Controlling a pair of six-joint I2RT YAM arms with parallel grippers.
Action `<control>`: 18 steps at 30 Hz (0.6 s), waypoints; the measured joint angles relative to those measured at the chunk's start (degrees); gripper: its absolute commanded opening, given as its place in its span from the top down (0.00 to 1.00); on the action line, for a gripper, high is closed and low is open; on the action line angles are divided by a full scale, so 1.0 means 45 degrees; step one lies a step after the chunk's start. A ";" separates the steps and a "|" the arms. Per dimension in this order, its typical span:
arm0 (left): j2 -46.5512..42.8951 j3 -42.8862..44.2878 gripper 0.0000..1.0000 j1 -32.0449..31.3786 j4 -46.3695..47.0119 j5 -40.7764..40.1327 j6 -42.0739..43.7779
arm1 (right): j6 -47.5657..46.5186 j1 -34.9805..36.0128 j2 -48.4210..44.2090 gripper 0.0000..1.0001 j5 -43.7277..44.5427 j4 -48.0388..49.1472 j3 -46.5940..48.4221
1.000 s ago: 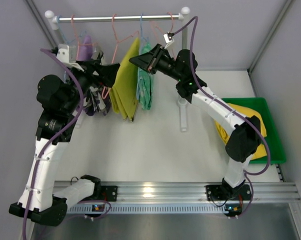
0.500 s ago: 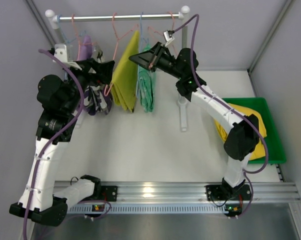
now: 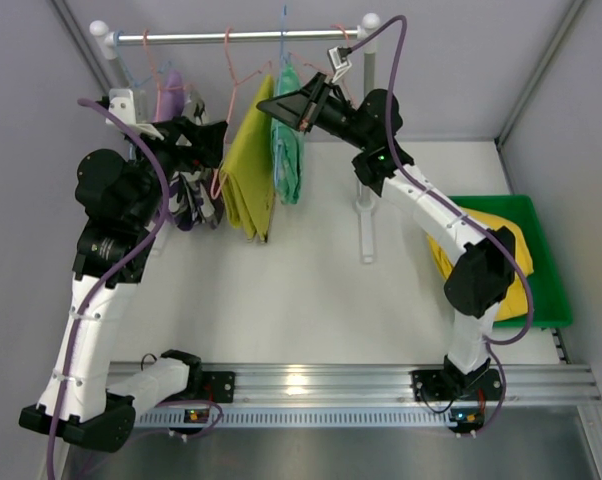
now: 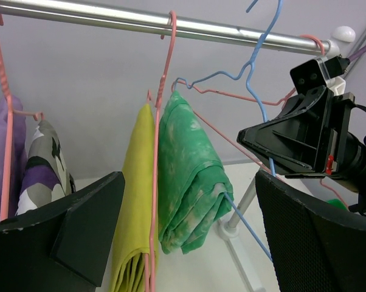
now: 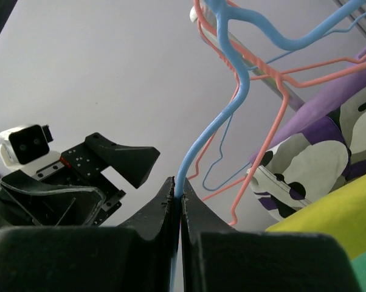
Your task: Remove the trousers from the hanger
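Observation:
Mottled mint green trousers (image 3: 287, 150) hang folded over a blue hanger (image 3: 283, 40) whose hook stands above the rail. My right gripper (image 3: 268, 103) is shut on that hanger's wire, as the right wrist view shows with the blue hanger (image 5: 231, 103) pinched at my right gripper (image 5: 179, 198). Olive-yellow trousers (image 3: 249, 175) hang beside them on a pink hanger (image 4: 162, 91). My left gripper (image 4: 189, 243) stands open and empty, facing the green trousers (image 4: 189, 176) and the olive-yellow trousers (image 4: 137, 201). Bright yellow trousers (image 3: 481, 240) lie in the bin.
A steel rail (image 3: 231, 36) spans the back, with its right post (image 3: 366, 220) on the table. A lilac garment (image 3: 171, 90) and a camouflage garment (image 3: 196, 200) hang at the left. An empty pink hanger stays on the rail. A green bin (image 3: 546, 290) sits at the right.
My right gripper has shut on the blue hanger's wire and risen, lifting the hanger and green trousers so the hook sits above the rail. The left arm has barely moved.

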 measured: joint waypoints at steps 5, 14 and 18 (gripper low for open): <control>0.0000 0.0000 0.08 0.0068 0.0000 0.0019 -0.0005 | -0.0175 -0.0034 0.0000 1.00 -0.0418 0.0180 0.0029; 0.0126 0.0039 0.09 0.0126 0.0000 0.0340 -0.0107 | -0.0563 -0.0005 -0.1302 1.00 -0.1069 0.0413 -0.1933; 0.0277 0.0058 0.11 0.0136 -0.0005 0.0651 -0.0287 | -0.0505 0.0107 -0.2050 1.00 -0.1355 0.0413 -0.2827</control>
